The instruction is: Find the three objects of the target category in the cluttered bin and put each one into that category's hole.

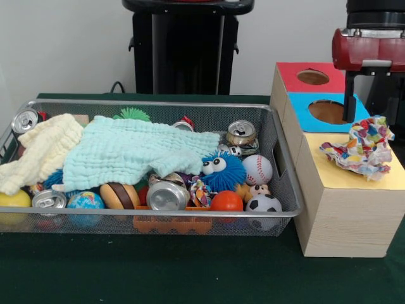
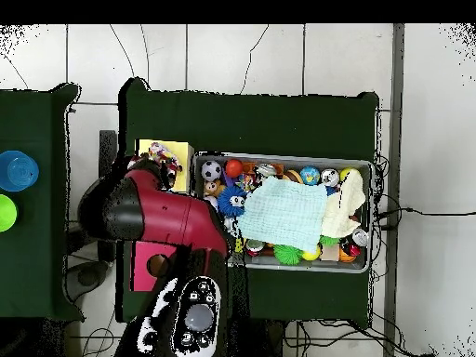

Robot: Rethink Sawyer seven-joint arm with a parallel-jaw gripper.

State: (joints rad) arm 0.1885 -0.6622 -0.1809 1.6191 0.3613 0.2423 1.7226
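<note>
The wire-mesh bin (image 1: 158,103) is full of clutter; it also shows in the overhead view (image 2: 279,156). A confetti-patterned wad (image 1: 361,149) lies crumpled on the yellow top (image 1: 354,180) of the largest wooden box, right of the bin. It covers the yellow-surround hole, which is hidden. My gripper (image 1: 361,117) hangs just above the wad's top, at its left side. In the overhead view the red arm (image 2: 158,214) hides the gripper, and the wad (image 2: 158,151) peeks out beside it. A knotted multicolour rope (image 1: 201,190) lies in the bin near its front.
A mint cloth (image 1: 133,155) and a cream cloth (image 1: 41,152) cover much of the bin. Silver cans (image 1: 166,195), a fuzzy blue ball (image 1: 223,171), a baseball (image 1: 257,169) and a soccer ball (image 1: 264,204) lie around them. The red-surround hole (image 1: 312,76) and blue-surround hole (image 1: 328,111) sit behind the yellow top.
</note>
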